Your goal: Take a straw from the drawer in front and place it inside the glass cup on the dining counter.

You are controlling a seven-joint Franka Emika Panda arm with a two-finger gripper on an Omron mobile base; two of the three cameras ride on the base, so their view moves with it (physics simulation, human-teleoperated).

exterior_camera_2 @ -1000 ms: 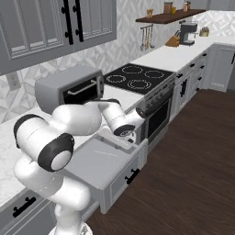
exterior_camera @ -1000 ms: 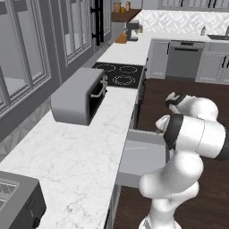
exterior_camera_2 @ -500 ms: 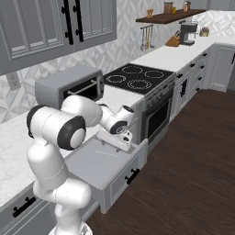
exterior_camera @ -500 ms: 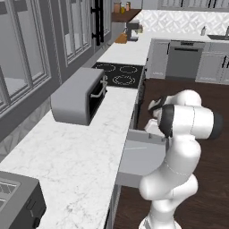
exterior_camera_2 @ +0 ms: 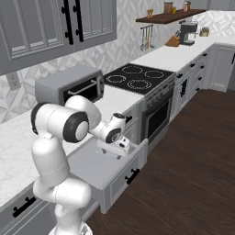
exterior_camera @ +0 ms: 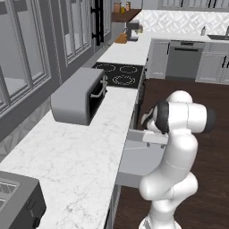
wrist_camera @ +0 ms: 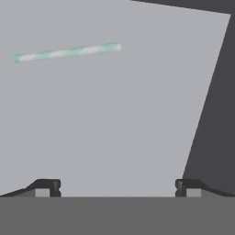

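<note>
The white arm folds forward from its base and bends down over the pulled-out drawer (exterior_camera_2: pixel 110 167), its wrist turned so the gripper (exterior_camera_2: pixel 120 148) points down into the grey box. The jaws stand wide apart with nothing between them; in the hand view the two dark fingertips (wrist_camera: pixel 46 186) sit far to either side at the bottom of the picture.

The straw (wrist_camera: pixel 67 52) lies flat on the drawer's plain grey floor (wrist_camera: pixel 114 114), well clear of the fingertips. It is striped pale green and white. In the hand view its long axis runs nearly parallel to the line between the fingertips, its right end tilted slightly upward.

In the left base view the drawer (exterior_camera: pixel 138 156) juts out from under the marble worktop (exterior_camera: pixel 71 165), with the toaster oven (exterior_camera: pixel 78 96) standing on that worktop.
</note>
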